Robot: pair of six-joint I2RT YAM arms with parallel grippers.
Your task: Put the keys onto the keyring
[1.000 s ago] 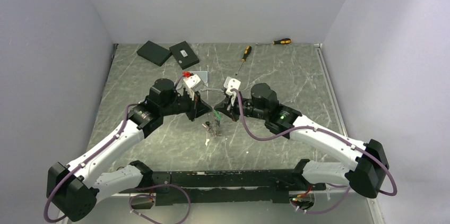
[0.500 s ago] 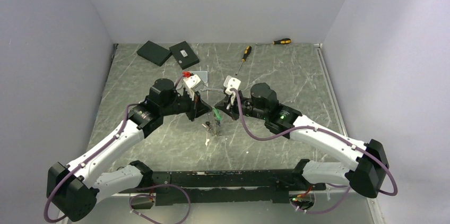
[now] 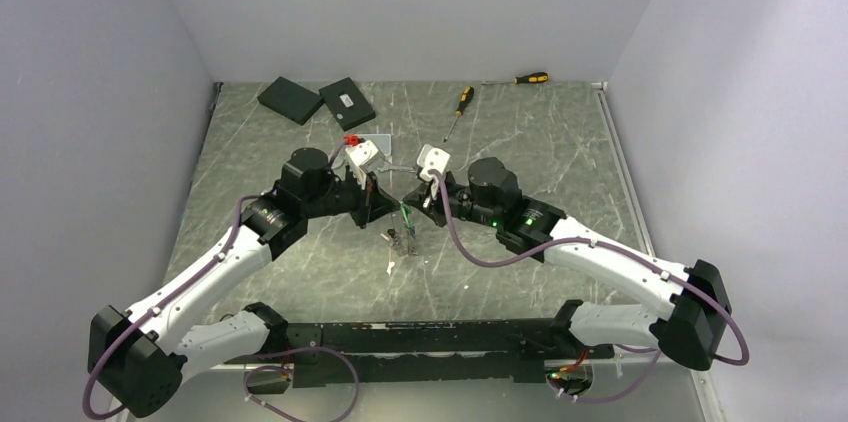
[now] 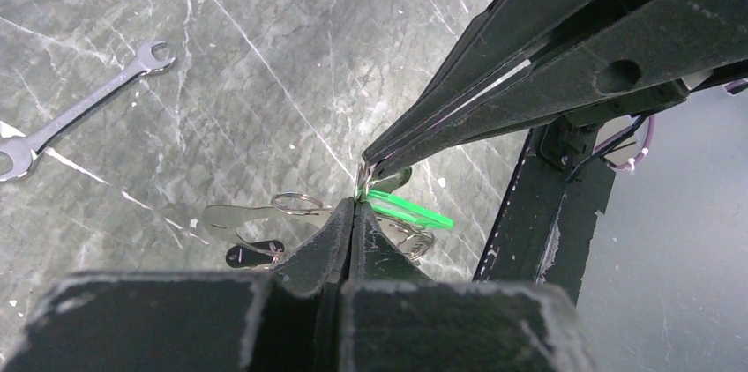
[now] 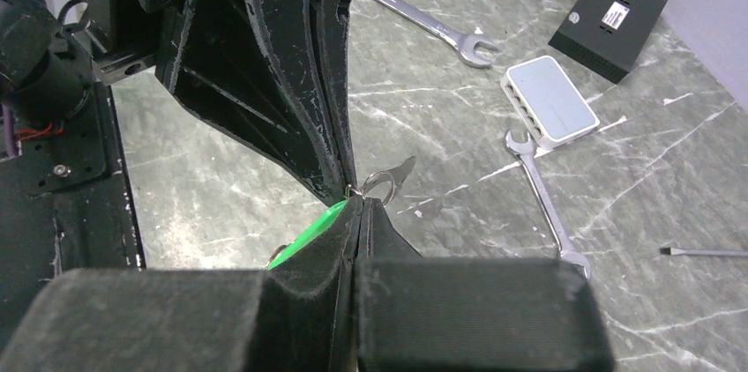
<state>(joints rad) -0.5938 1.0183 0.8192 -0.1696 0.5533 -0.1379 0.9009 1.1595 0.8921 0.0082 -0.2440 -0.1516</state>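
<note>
The left claw (image 4: 353, 206) and right claw (image 5: 355, 200), both pinched closed, meet tip to tip well above the surface (image 4: 220, 81), the green-tagged key (image 4: 410, 212) at their tips, other keys (image 4: 251, 254) lying below

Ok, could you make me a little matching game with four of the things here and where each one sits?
Things:
1 small white box
2 green key tag
3 two black boxes
4 black key tag

Places:
A where the left gripper and right gripper tips meet
B on the table below those tips
C far left corner
D right next to a wrench head

Pairs: 1-D, 2-A, 3-C, 4-B.
</note>
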